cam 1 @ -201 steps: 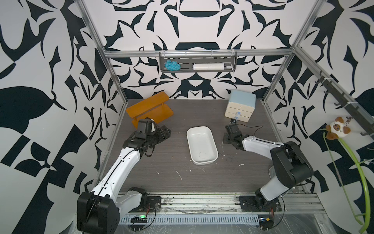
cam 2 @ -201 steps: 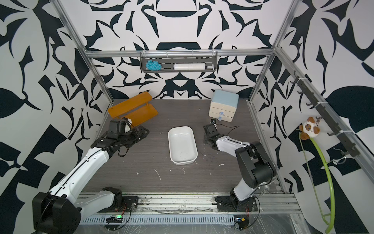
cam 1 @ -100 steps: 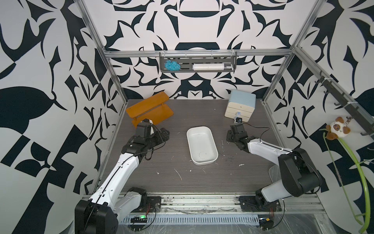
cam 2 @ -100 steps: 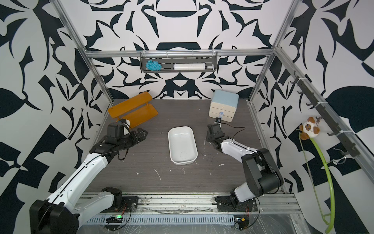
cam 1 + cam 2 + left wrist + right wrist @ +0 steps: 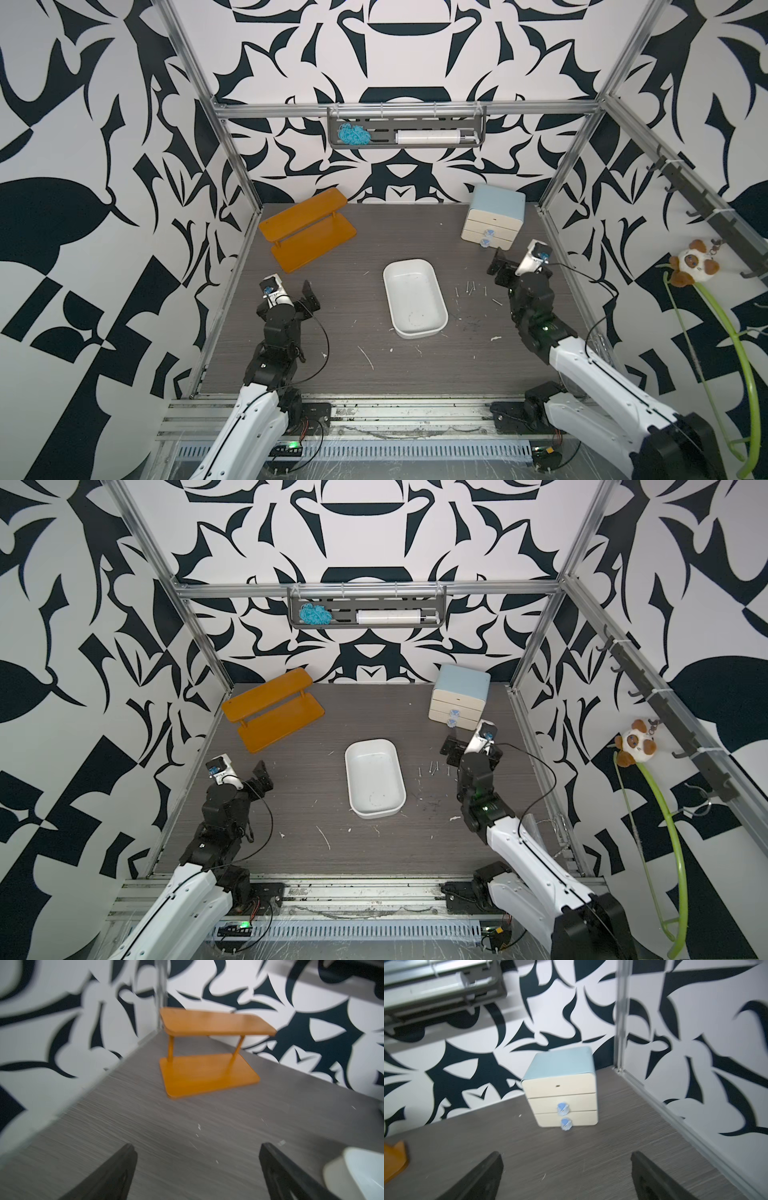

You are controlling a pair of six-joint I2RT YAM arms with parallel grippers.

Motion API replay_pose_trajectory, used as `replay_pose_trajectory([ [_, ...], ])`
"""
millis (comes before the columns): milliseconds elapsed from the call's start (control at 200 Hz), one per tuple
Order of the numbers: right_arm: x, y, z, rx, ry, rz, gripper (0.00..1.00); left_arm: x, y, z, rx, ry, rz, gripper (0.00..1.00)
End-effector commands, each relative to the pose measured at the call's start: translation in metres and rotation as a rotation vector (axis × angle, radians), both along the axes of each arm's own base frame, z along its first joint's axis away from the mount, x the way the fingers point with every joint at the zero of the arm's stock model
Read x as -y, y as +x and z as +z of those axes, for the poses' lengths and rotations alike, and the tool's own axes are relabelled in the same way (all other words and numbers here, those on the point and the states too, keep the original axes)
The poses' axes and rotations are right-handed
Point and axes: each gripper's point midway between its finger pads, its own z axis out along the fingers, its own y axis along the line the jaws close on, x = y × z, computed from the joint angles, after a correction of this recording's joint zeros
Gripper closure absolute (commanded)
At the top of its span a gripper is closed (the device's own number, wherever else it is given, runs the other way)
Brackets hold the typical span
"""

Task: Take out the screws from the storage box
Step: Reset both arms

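The screws (image 5: 467, 287) are seen scattered on the counter (image 5: 332, 353), between the storage box (image 5: 415, 334) (a shallow white tray) and the right arm (image 5: 534, 309); both arms' jaws are held wide apart, gripping nothing.

There's my left arm (image 5: 253, 411) and right arm (image 5: 590, 374): white shells, black joints, looping black cables (image 5: 327, 338), white wrist cameras (image 5: 274, 291), black wedge fingers (image 5: 112, 1174)
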Motion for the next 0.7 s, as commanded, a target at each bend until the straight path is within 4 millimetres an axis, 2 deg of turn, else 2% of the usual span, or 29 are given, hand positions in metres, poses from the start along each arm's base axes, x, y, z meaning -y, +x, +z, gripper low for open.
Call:
replay_pose_trajectory([
  [0,0.051,-0.036,-0.011,0.137,-0.026,-0.255,0.00,-0.031,-0.009,0.014,0.103,0.132,0.164,0.01],
  [45,0.050,-0.036,-0.022,0.115,-0.063,-0.217,0.00,-0.031,-0.006,0.000,0.108,0.138,0.144,0.01],
  [155,0.037,-0.019,-0.057,-0.016,-0.138,-0.137,0.00,-0.039,-0.001,-0.036,0.057,0.135,0.149,0.01],
  [225,0.044,-0.021,-0.085,-0.077,-0.166,-0.178,0.00,-0.041,0.007,-0.043,0.017,0.141,0.161,0.01],
  [250,0.049,-0.021,-0.081,-0.062,-0.193,-0.213,0.00,-0.034,0.012,-0.043,0.007,0.147,0.122,0.01],
  [305,0.040,-0.014,-0.083,-0.080,-0.235,-0.170,0.00,-0.022,0.020,-0.046,-0.002,0.155,0.044,0.01],
  [410,0.040,-0.004,-0.082,-0.087,-0.240,-0.176,0.00,-0.020,0.027,-0.044,0.032,0.168,0.034,0.01],
  [490,0.041,0.002,-0.077,-0.047,-0.251,-0.174,0.00,-0.005,0.043,-0.043,0.041,0.195,-0.052,0.01],
  [565,0.042,0.017,-0.090,-0.063,-0.187,-0.145,0.00,0.005,0.059,-0.048,0.028,0.209,-0.109,0.01],
  [620,0.043,0.025,-0.094,-0.064,-0.221,-0.132,0.00,-0.002,0.067,-0.063,0.018,0.171,-0.108,0.01],
  [645,0.039,0.033,-0.103,-0.127,-0.236,-0.110,0.00,-0.005,0.073,-0.068,0.023,0.164,-0.114,0.01],
  [660,0.037,0.037,-0.108,-0.157,-0.220,-0.097,0.00,-0.007,0.076,-0.065,0.047,0.169,-0.115,0.01],
  [695,0.038,0.044,-0.107,-0.168,-0.191,-0.093,0.00,0.001,0.080,-0.070,0.054,0.168,-0.173,0.01],
])
